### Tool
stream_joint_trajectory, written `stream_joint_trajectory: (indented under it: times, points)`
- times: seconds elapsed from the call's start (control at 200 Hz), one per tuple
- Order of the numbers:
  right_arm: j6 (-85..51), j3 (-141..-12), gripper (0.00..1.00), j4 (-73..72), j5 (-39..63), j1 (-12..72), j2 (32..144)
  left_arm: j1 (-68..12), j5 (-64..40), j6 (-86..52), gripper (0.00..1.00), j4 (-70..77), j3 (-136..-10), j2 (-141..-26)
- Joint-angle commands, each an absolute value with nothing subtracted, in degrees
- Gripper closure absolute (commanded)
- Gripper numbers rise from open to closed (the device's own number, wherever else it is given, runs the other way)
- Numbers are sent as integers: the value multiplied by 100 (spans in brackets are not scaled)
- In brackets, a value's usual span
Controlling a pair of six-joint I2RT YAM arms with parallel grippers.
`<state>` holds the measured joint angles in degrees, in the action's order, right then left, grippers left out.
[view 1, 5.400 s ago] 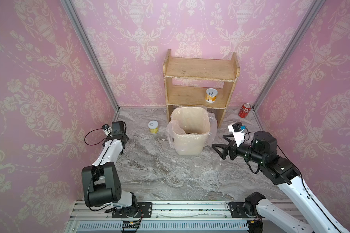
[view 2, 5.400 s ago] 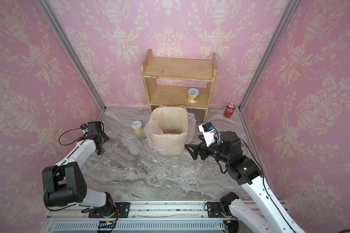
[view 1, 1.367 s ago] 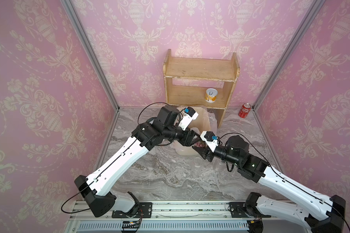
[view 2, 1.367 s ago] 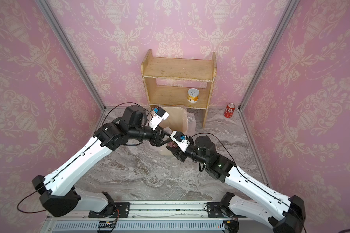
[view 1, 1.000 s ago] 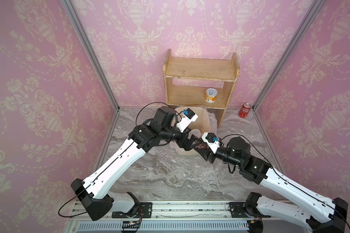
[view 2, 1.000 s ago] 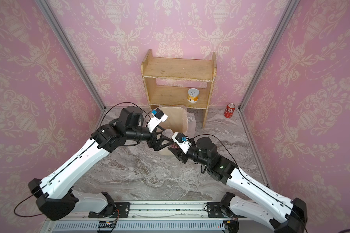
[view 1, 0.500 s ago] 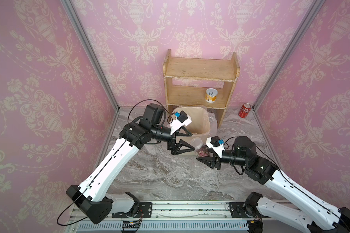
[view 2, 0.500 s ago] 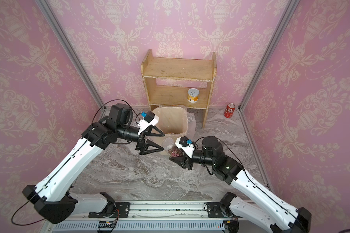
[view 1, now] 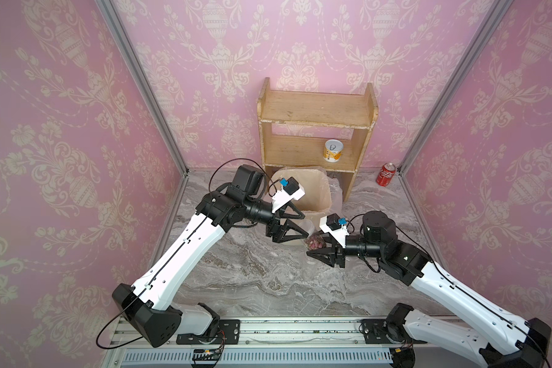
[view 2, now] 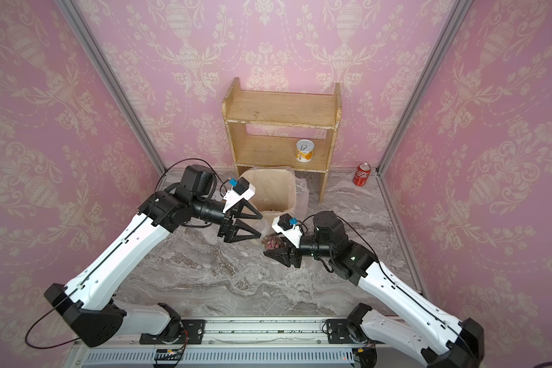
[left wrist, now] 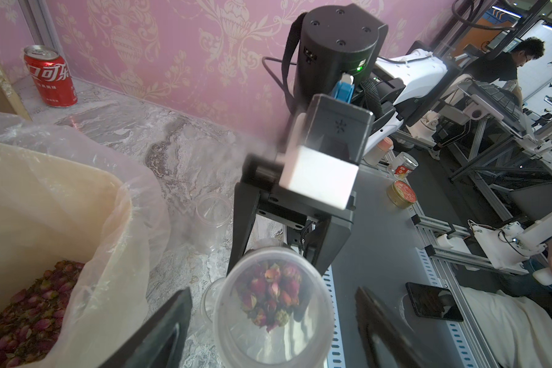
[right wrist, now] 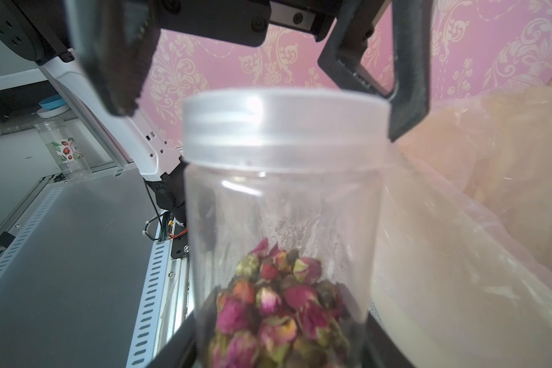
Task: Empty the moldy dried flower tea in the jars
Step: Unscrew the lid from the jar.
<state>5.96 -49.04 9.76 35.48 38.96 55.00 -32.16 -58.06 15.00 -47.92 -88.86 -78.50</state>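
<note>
My right gripper [view 1: 316, 249] [right wrist: 281, 350] is shut on a clear jar [right wrist: 281, 197], held in the air just in front of the bin. Its translucent lid [right wrist: 284, 121] [left wrist: 268, 334] is on. The moldy dried flower tea [right wrist: 278, 306] [view 2: 272, 242] lies heaped at the jar's base, between my fingers. My left gripper [view 1: 305, 228] [left wrist: 271, 318] stands open astride the lid. One of its fingers [right wrist: 408, 95] is at the lid's rim, while its other finger [right wrist: 118, 79] stays apart. Two empty clear jars [left wrist: 212, 213] [left wrist: 211, 299] stand on the table.
A beige bin with a plastic liner [view 1: 319, 197] stands behind the grippers, with dried buds inside [left wrist: 29, 318]. A wooden shelf [view 1: 316, 111] at the back wall bears a yellow-and-white tin [view 1: 333, 151]. A red cola can [view 1: 386, 173] sits in the back right corner.
Both grippers have come from either side of the bin to a spot in front of it. The left jaws have narrowed around the lid.
</note>
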Motion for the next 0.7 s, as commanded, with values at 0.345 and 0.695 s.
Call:
stream_joint_trajectory:
  times: [0.345, 0.695]
  points:
    - [493, -5212, 61, 806, 3630, 3841, 5624, -3301, -5328, 1668, 31, -4920, -8809, -7849]
    - [632, -5286, 62, 999, 3246, 3839, 5653, -3313, -4878, 886, 61, -4392, -8706, -7727]
